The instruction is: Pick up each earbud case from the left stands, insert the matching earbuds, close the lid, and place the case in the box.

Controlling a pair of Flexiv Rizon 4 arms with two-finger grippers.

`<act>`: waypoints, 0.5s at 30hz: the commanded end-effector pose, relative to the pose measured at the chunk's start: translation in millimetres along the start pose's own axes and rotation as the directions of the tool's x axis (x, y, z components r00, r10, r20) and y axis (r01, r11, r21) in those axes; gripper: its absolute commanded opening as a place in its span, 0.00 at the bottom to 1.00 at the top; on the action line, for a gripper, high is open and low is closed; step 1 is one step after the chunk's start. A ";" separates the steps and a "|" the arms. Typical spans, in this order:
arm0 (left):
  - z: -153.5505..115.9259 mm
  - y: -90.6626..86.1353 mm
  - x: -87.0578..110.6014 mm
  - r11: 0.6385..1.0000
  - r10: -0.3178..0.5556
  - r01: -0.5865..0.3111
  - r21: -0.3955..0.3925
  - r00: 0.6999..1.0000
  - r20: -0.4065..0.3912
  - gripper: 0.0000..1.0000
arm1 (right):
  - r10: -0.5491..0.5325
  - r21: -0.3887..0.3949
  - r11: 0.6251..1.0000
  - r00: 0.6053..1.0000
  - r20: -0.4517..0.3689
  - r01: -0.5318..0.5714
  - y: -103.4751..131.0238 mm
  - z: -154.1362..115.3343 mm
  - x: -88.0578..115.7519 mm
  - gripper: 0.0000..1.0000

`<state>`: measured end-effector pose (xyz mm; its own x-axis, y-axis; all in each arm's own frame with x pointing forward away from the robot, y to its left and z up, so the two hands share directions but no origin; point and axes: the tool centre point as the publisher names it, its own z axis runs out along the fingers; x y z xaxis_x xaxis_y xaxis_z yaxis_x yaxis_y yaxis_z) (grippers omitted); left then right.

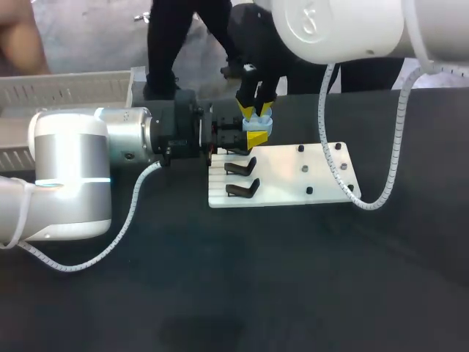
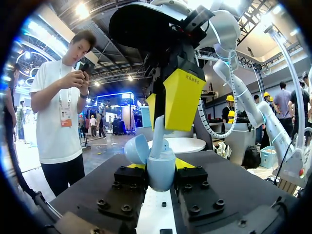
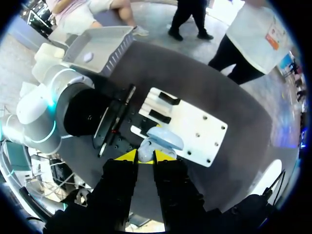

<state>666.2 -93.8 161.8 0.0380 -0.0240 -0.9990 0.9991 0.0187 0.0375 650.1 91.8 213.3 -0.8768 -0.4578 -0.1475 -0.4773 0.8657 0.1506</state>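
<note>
Left tool (image 2: 160, 165) grips the pale-blue earbud case (image 2: 161, 176), its lid open, over the far left part of the white plate (image 1: 293, 180) on the table (image 1: 220, 293). From above, my right tool (image 1: 255, 110) pinches an earbud (image 2: 158, 134) set in the case.

Exhibition hall: lit booths (image 2: 114, 105), ceiling trusses (image 2: 253, 14).

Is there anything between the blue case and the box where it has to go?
Yes. The right hand, holding an earbud, stands directly over the open case in the left hand. Toward the box, nothing else visible blocks it.
</note>
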 end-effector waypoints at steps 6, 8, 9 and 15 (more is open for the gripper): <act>0.3 -1.3 0.9 1.000 0.004 -0.004 -0.006 1.000 0.004 0.00 | 0.009 0.011 1.000 1.000 0.002 -0.009 -0.5 2.9 -3.0 0.00; 0.3 -1.3 0.9 1.000 0.004 -0.004 -0.006 1.000 0.004 0.00 | 0.010 0.013 1.000 1.000 0.001 -0.010 -0.9 3.4 -3.5 0.00; 0.3 -1.3 0.9 1.000 0.004 -0.004 -0.006 1.000 0.004 0.00 | 0.010 0.015 1.000 1.000 -0.001 -0.010 -1.2 3.8 -3.5 0.00; 0.3 -1.3 0.9 1.000 0.004 -0.004 -0.006 1.000 0.004 0.00 | 0.011 0.025 1.000 1.000 -0.003 -0.011 -2.2 5.7 -3.9 0.00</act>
<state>666.3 -93.8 161.8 0.0381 -0.0239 -0.9990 0.9991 0.0189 0.0376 653.2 91.1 208.8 -0.8813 -0.4495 -0.1456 -0.4676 0.8741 0.1316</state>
